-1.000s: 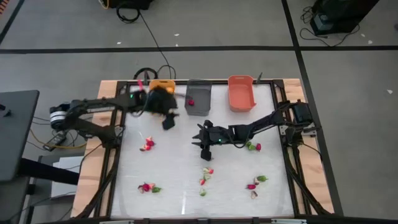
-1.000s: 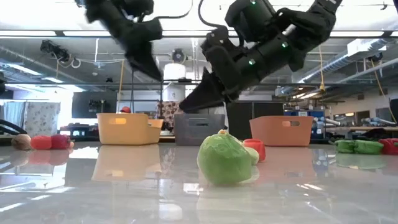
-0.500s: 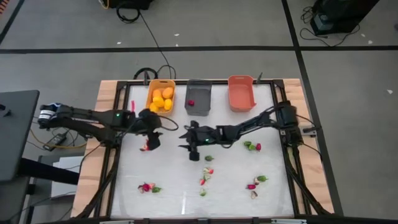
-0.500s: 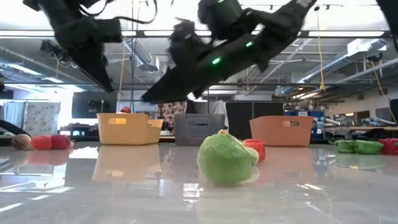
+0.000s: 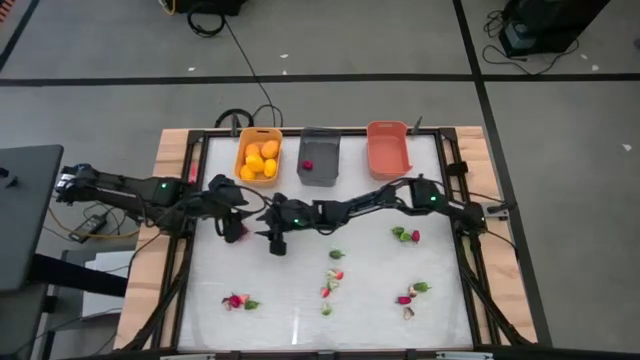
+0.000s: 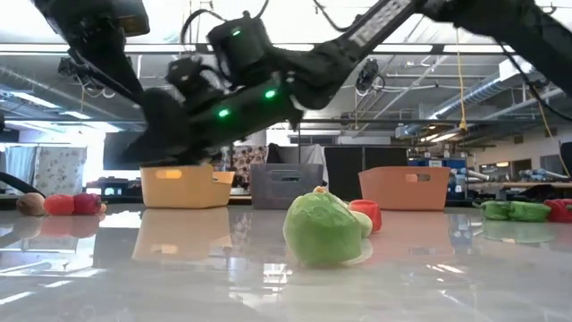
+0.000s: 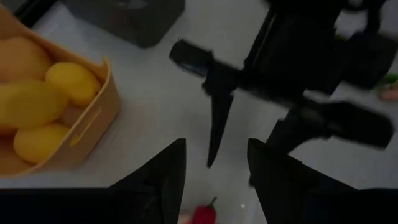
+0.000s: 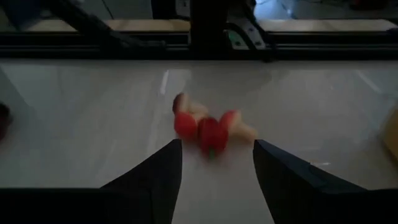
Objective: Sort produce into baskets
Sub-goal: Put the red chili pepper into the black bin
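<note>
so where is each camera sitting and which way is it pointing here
High view: above the table, straight down; both arms, left hand and right hand close together below the yellow basket.
Low view: at tabletop height, level across toward the baskets; arms overhead, a green piece up close.
Left wrist view: looks down past its own open fingers at a red piece, the yellow basket and the right arm.
Right wrist view: looks between its open fingers at a red-and-pale cluster.
Both wrist views appear to share that cluster.

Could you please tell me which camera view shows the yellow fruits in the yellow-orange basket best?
The high view: it looks straight down into the yellow-orange basket and shows the yellow fruits whole. The left wrist view shows several up close, cut off at the picture's edge. The low view shows only the basket's wall; the right wrist view shows neither.
</note>
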`<control>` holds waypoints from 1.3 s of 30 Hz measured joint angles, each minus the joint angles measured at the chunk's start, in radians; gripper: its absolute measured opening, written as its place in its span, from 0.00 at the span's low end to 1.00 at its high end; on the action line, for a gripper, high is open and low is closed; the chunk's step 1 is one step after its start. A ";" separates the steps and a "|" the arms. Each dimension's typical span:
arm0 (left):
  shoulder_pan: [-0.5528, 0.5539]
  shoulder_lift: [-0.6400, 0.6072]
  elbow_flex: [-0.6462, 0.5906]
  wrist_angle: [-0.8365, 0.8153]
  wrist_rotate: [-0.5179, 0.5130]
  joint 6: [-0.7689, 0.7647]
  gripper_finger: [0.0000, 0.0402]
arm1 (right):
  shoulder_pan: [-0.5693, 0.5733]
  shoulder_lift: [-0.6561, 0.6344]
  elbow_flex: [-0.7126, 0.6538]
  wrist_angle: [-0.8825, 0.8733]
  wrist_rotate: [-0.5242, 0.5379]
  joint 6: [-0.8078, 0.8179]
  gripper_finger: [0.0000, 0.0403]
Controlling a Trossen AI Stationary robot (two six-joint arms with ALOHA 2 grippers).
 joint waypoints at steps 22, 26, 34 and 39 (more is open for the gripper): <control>-0.025 -0.011 0.000 -0.020 -0.054 0.015 0.44 | -0.013 0.178 0.229 -0.181 -0.053 -0.006 0.37; -0.025 -0.011 0.000 -0.021 -0.054 0.013 0.44 | -0.023 0.178 0.229 -0.155 -0.055 -0.006 0.34; -0.025 -0.011 0.000 -0.021 -0.054 0.013 0.44 | -0.025 0.178 0.228 -0.097 -0.084 -0.004 0.31; -0.025 -0.011 0.000 -0.020 -0.054 0.008 0.44 | -0.026 0.178 0.228 -0.101 -0.085 -0.009 0.28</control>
